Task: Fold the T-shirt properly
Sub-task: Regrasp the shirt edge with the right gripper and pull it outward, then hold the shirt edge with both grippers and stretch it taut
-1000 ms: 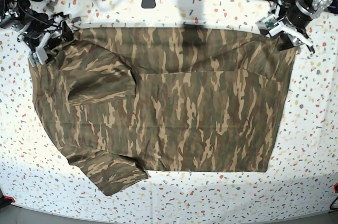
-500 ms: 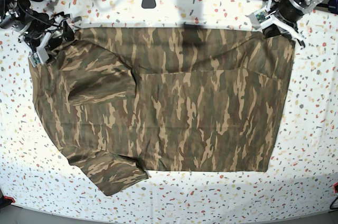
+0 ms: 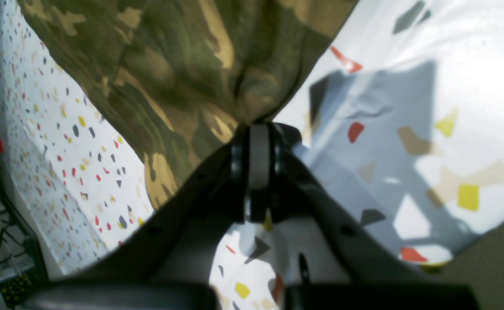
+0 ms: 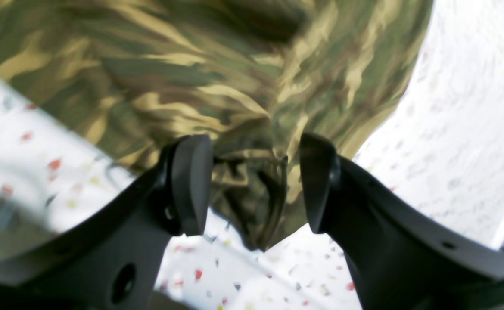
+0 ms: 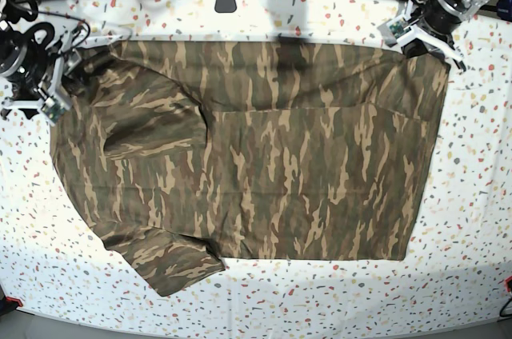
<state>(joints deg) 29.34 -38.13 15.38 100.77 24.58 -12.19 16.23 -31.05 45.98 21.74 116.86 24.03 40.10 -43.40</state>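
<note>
Cloth first: T-shirt [image 5: 256, 159] spread nearly flat on the speckled table [image 5: 472, 195], filling most of it. Nearest to the camera's edge of the table, lower sleeve [image 5: 172, 263] sticking out from the shirt's left half, unfolded. Further up, across the middle of the shirt, one long crease line, and a flap of cloth lying over the left part of the body, possibly the upper sleeve already turned in, though hard to say for sure from the base view. Far side of the body already folded in lengthwise, its edge along the crease line; no crosswise fold made.

At the shirt's far right corner, left gripper [image 3: 252, 129] pressed together, pinching the hem corner, cloth bunching up from the tips and the table showing beneath. At the shirt's far left corner, right gripper [image 4: 252, 181] spread wide, hovering well above a crumpled tuck of fabric; nothing between the fingers, cloth touching neither pad as far as the blurred wrist view shows.

Judged as early in the task: one corner secured, the other only lined up. Left to do: closing on the second corner, carrying the far edge over the shirt toward the near edge, tucking the lower sleeve, then the final folds.
</note>
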